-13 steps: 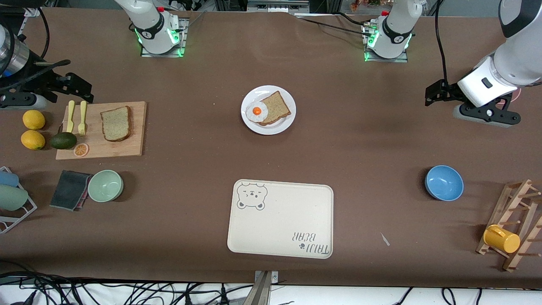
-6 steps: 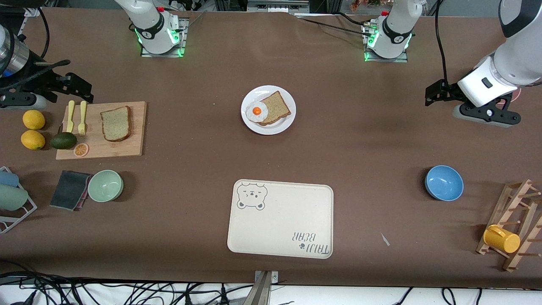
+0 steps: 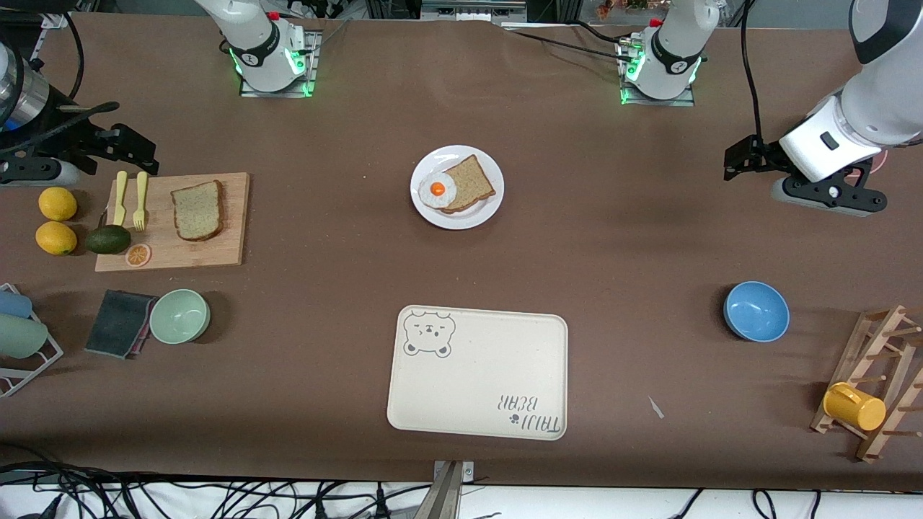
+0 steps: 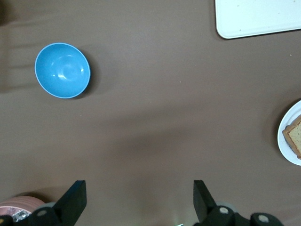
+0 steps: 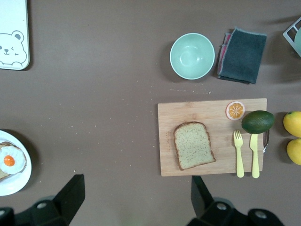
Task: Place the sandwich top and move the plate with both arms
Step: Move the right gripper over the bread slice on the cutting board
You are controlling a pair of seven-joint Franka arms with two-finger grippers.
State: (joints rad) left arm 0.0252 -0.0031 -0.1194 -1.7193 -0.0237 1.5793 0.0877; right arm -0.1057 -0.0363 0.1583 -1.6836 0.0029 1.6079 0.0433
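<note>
The sandwich top (image 3: 197, 210), a pale speckled bread slice, lies on a wooden cutting board (image 3: 231, 245) at the right arm's end of the table; it also shows in the right wrist view (image 5: 194, 145). The white plate (image 3: 484, 209) sits mid-table and holds a darker bread slice (image 3: 470, 182) and a fried egg (image 3: 436, 189). My right gripper (image 3: 133, 148) hangs open and empty over bare table beside the board (image 5: 136, 195). My left gripper (image 3: 746, 162) hangs open and empty over bare table at the left arm's end (image 4: 138, 197).
A cream bear-print tray (image 3: 476, 375) lies nearer the front camera than the plate. A blue bowl (image 3: 756, 311) and a wooden rack with a yellow cup (image 3: 854, 406) are at the left arm's end. A green bowl (image 3: 179, 316), grey cloth (image 3: 119, 323), two lemons (image 3: 56, 220), avocado (image 3: 108, 239) and cutlery (image 3: 130, 198) are near the board.
</note>
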